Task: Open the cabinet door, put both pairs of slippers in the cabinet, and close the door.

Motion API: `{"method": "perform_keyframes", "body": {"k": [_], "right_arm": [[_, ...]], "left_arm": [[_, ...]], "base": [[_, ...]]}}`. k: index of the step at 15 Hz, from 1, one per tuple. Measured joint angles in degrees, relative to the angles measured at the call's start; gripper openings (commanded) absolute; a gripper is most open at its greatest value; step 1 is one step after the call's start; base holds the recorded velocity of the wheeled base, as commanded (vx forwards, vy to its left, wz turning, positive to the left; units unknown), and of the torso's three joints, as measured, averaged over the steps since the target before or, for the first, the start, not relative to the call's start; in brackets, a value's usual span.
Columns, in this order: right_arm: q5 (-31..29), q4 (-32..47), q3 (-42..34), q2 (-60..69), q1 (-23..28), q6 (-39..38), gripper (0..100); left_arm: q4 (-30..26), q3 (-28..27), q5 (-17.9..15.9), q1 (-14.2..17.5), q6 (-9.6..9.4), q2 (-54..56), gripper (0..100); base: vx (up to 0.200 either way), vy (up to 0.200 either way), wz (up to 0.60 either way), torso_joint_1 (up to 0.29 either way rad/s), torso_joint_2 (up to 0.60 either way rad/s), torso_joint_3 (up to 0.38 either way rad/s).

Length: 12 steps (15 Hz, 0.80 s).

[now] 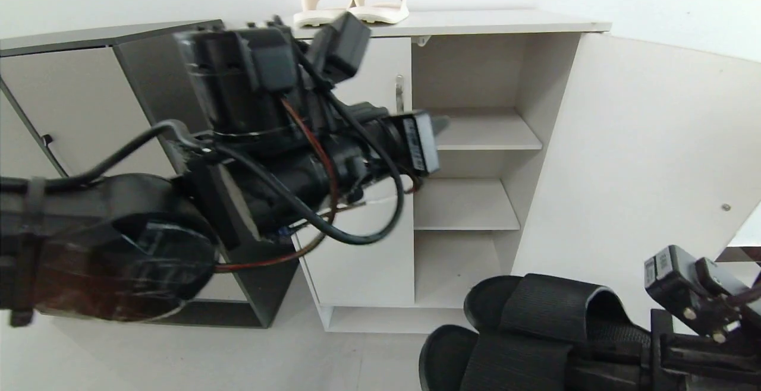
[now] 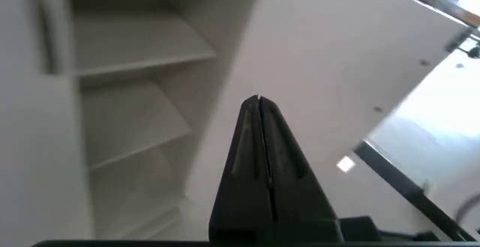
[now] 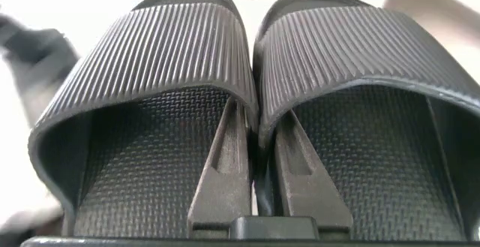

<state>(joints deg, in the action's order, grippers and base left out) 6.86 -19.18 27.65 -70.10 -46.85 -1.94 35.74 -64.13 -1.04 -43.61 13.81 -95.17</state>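
**Door open, black pair in right pincer, cream pair on cabinet top**

Head view:
- The white cabinet (image 1: 505, 21) stands against the far wall.
- Its right door (image 1: 642, 159) is swung wide to the right, exposing the stacked shelves (image 1: 464, 207) of the right compartment.
- The left door (image 1: 362, 260) is shut, with a slim handle (image 1: 399, 94) at its inner edge.
- The cream slippers (image 1: 354, 3) sit side by side, touching, on the cabinet top towards its left end.
- A dark grey unit (image 1: 148, 64) stands just left of the cabinet.
- The left arm is raised across the shut left door. The tip of the left pincer (image 1: 443, 122) is at the edge of the open compartment, level with the upper shelf.
- The black slippers (image 1: 523, 331) are near right, in front of the open compartment and low down. They are carried at the end of the right arm with their toe ends towards the cabinet.

Left wrist view:
- The left pincer (image 2: 259, 108) is clenched, fingers pressed flat together with nothing between them.
- Past it are the shelves (image 2: 142, 48), with the open right door (image 2: 337, 67) beside them.

Right wrist view:
- The right pincer (image 3: 259, 115) is grasping the black slippers (image 3: 172, 59).
- One of its fingers (image 3: 221, 172) goes inside each slipper, under the ribbed strap.
- The two adjoining inner walls are pinched between the fingers.
- The pair is pressed together side by side, soles level with each other.
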Motion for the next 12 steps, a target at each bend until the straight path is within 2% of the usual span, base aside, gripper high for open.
{"method": "perform_keyframes", "body": {"k": [2,3,5,6,8,10,12], "right_arm": [[-10.36,-5.32,1.26,-4.38,0.46,-3.97,0],[-16.30,-9.03,1.97,-7.55,0.71,-5.97,0],[-25.14,-15.51,2.96,-12.87,1.78,-7.89,0],[-26.98,-17.41,3.16,-15.10,2.91,-8.27,0],[-27.42,-18.02,3.33,-17.42,4.66,-8.37,0],[-27.36,-18.08,3.41,-18.57,5.95,-8.35,0],[-27.33,-18.08,3.46,-19.04,6.67,-8.24,0]], "left_arm": [[-2.62,3.28,8.45,3.28,-3.23,5.38,0],[-4.35,7.14,12.78,4.66,-4.79,9.78,0],[-7.17,15.96,21.11,5.92,-6.31,18.66,0],[-8.53,20.81,24.76,6.99,-6.75,24.11,0],[-12.54,28.39,28.56,12.11,-7.22,35.54,0],[-19.49,34.45,30.70,19.25,-7.77,48.73,0],[-29.37,39.17,31.31,28.10,-8.45,62.49,0]], "base": [[0.000,0.000,0.00,0.000,0.00,0.000],[0.000,0.000,0.00,0.000,0.00,0.000],[0.000,0.000,0.00,0.000,0.00,0.000],[0.000,0.000,0.00,0.000,0.00,0.000],[0.000,0.000,0.00,0.000,0.00,0.000],[0.000,0.000,0.00,0.000,0.00,0.000],[0.000,0.000,0.00,0.000,0.00,0.000]]}}
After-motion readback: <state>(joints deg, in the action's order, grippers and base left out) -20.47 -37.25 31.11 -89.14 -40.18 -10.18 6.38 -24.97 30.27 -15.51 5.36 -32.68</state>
